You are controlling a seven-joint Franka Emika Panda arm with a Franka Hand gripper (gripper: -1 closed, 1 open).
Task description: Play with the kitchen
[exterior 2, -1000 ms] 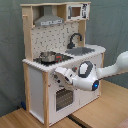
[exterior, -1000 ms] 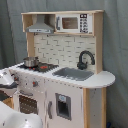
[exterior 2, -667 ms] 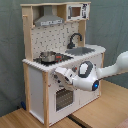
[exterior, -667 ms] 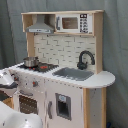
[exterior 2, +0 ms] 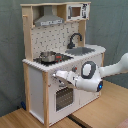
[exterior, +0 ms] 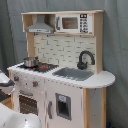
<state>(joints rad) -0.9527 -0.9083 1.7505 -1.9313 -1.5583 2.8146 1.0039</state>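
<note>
Much of the arm (exterior: 15,120) is cut off in the first exterior view: only a white rounded shell fills the bottom corner at the first exterior view's left, and a white-and-dark part pokes in at the same edge beside the stove knobs (exterior: 24,81). In the second exterior view the arm (exterior 2: 107,75) enters from the second exterior view's right, reaching roughly level across the front of the kitchen (exterior 2: 60,60), with a round grey joint cap and a small blue light near its wrist. The gripper (exterior 2: 59,75) points toward the second exterior view's left and sits right at the kitchen's front panel, just above the oven door (exterior 2: 62,97); I cannot tell whether its fingers are apart or together, nor whether they touch the panel.

The kitchen stands on a wooden tabletop (exterior 2: 107,107) against a grey curtain (exterior 2: 112,25). On its counter a small metal pot (exterior 2: 48,56) rests on the stove, with the sink (exterior: 74,73) and black faucet (exterior: 85,59) beside it. Behind these rises the tile-patterned back (exterior: 57,49), and above it the grey hood (exterior: 40,25) and a toy microwave (exterior: 74,23), whose keypad markings are too small to read. No writing can be made out anywhere.
</note>
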